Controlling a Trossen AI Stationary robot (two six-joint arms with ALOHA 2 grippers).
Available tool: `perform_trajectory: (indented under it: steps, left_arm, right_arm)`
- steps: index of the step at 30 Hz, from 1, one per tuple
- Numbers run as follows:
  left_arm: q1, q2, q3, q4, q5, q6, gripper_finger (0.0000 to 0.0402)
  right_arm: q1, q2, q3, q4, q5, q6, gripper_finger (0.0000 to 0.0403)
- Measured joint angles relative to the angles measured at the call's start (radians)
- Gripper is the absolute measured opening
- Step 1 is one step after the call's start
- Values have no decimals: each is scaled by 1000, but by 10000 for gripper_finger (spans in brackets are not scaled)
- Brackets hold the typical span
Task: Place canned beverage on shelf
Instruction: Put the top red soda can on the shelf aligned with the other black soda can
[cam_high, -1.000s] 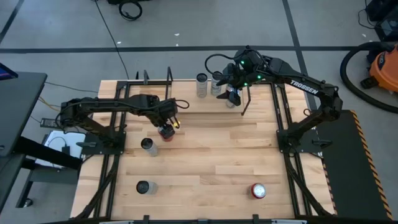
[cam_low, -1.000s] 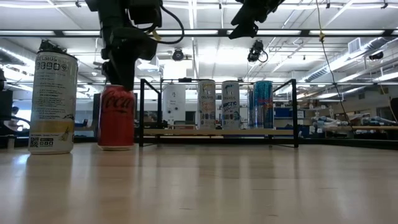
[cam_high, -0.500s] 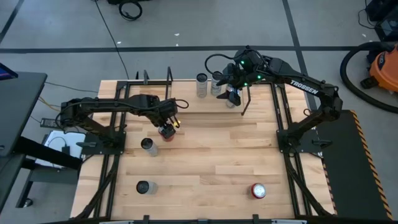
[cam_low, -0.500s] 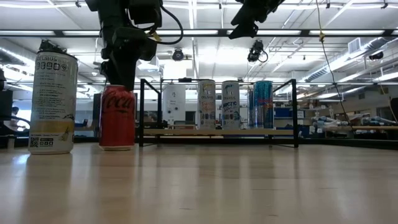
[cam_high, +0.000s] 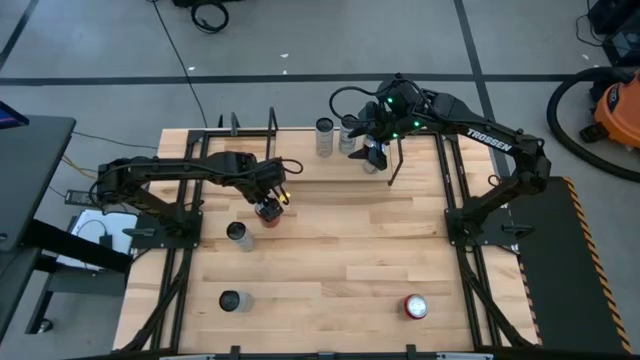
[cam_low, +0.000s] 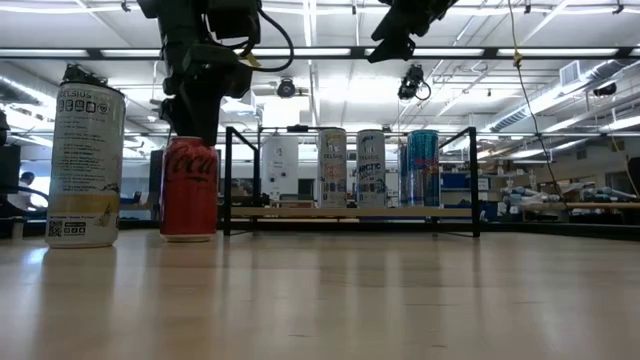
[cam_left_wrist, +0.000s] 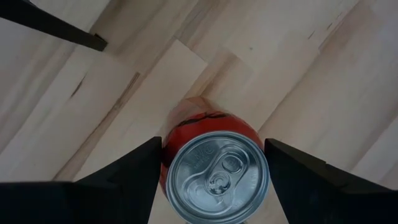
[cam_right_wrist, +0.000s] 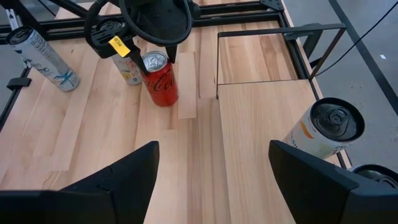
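Note:
A red cola can (cam_high: 267, 211) stands upright on the table near the shelf's left end; it also shows in the low view (cam_low: 190, 190) and the left wrist view (cam_left_wrist: 214, 171). My left gripper (cam_left_wrist: 214, 186) is shut on it from above. The shelf (cam_low: 350, 212), a light-wood platform with black rod frames, stands at the table's far side and holds several cans (cam_low: 371, 168). My right gripper (cam_right_wrist: 211, 186) is open and empty, hovering above the shelf's right part (cam_high: 372, 155). My left gripper pinches the red can between its two fingers, one on each side of the wall just below the top rim (cam_left_wrist: 166, 149). The fingers (cam_low: 190, 125) point down from above. The can stands upright with its base on the table.
A tall white can (cam_low: 88, 165) stands left of the red can (cam_high: 237, 235). A dark-topped can (cam_high: 232, 300) and a second red can (cam_high: 414, 306) stand near the table's front edge. Bare wood lies between them and the shelf.

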Motion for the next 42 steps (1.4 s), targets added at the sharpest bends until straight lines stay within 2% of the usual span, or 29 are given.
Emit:
perform_trajectory:
  steps: [14,23,42]
  left_arm:
    - [0,0,0,17,6,10,278]
    - [7,-1,0,0,74,36,315]
    - [-27,16,5,-93,87,55,316]
  right_arm:
    - [0,0,0,0,0,0,312]
    - [0,0,0,0,0,0,312]
    - [0,0,0,-1,0,11,312]
